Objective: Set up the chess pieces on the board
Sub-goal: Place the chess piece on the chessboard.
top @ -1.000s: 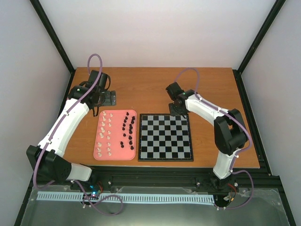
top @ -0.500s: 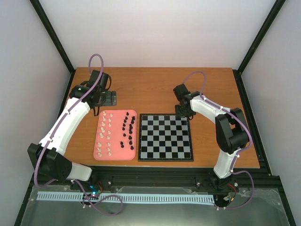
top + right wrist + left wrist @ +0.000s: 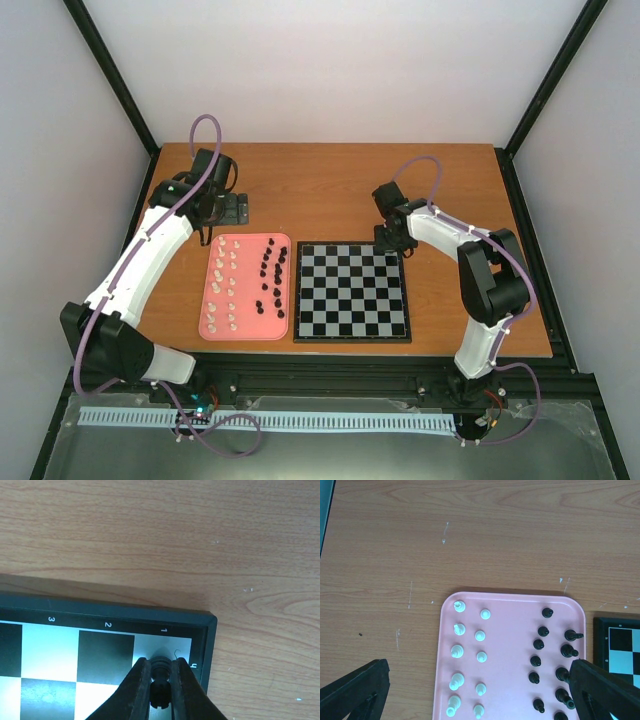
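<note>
The checkered board (image 3: pixel 352 292) lies flat at the table's middle right. My right gripper (image 3: pixel 391 240) is at its far right corner, shut on a black chess piece (image 3: pixel 160 672) over the white corner square of the board (image 3: pixel 60 640). White pieces (image 3: pixel 456 651) and black pieces (image 3: pixel 538 644) stand in rows on the pink tray (image 3: pixel 510 670); they also show in the top view (image 3: pixel 228 284). My left gripper (image 3: pixel 214 232) hovers at the tray's far end, open and empty, its fingers (image 3: pixel 605 690) wide apart.
The pink tray (image 3: pixel 246 326) lies left of the board. The wood behind the tray is bare. Black frame posts edge the table on both sides.
My right gripper has moved right along the board's far edge to its far right corner, holding the black piece. The left arm has barely moved.
</note>
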